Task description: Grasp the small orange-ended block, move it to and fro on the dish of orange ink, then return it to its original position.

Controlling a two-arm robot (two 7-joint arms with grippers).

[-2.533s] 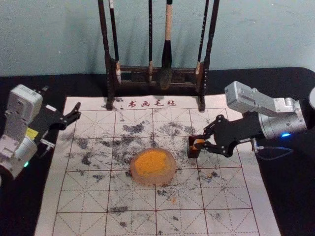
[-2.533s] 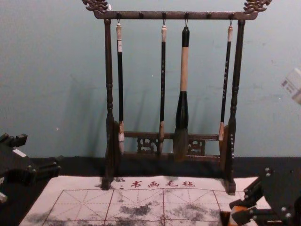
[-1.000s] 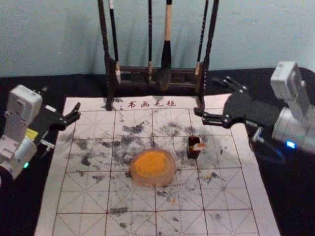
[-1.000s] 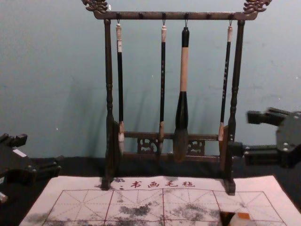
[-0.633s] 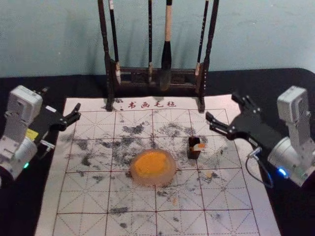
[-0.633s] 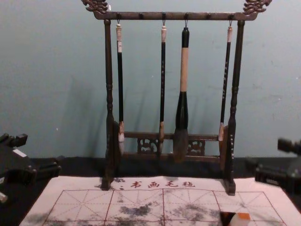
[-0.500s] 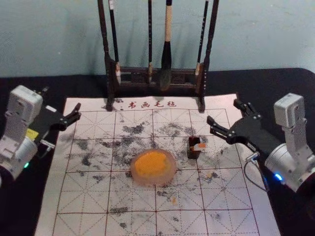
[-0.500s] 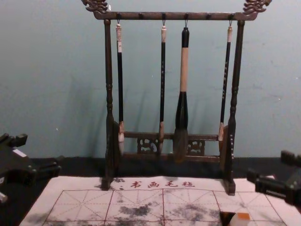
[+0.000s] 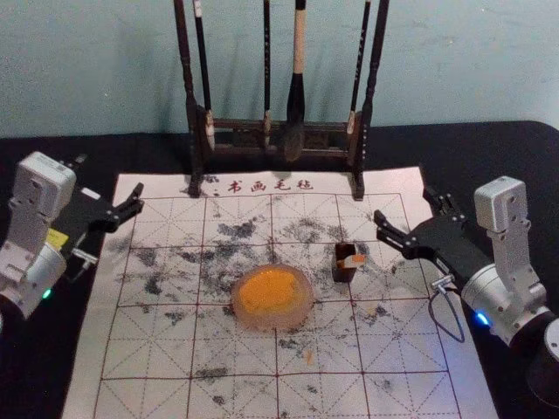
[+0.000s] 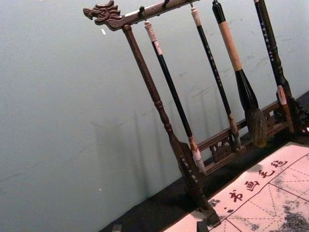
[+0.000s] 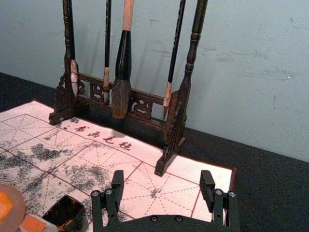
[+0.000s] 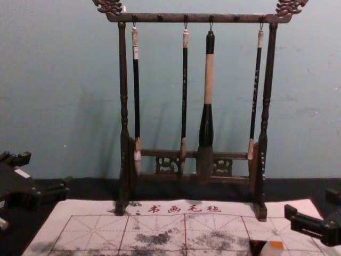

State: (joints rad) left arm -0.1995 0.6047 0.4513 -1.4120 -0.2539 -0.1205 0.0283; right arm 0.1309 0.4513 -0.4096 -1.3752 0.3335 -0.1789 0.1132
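The small orange-ended block [image 9: 355,260] rests at the right side of a dark little box [image 9: 343,269], its orange end away from the rim; whether it leans on the box I cannot tell. To their left stands the round dish [image 9: 272,321] holding orange ink [image 9: 269,291]. My right gripper [image 9: 404,205] hovers behind and to the right of the block, open and holding nothing. In the right wrist view the right gripper [image 11: 162,179] has its fingers wide apart, with the block's orange end [image 11: 33,224] near the corner. My left gripper [image 9: 109,175] stays parked open at the mat's far left.
A dark wooden rack [image 9: 194,131] with several hanging brushes stands along the mat's back edge. The white gridded mat [image 9: 148,349] carries black ink smudges and lies on a black cloth [image 9: 52,349]. The wall [image 12: 53,80] rises behind the rack.
My right gripper was around the block at the box; it has since let go, opened and moved up, back and to the right. The block stayed at the box, and the left arm kept still.
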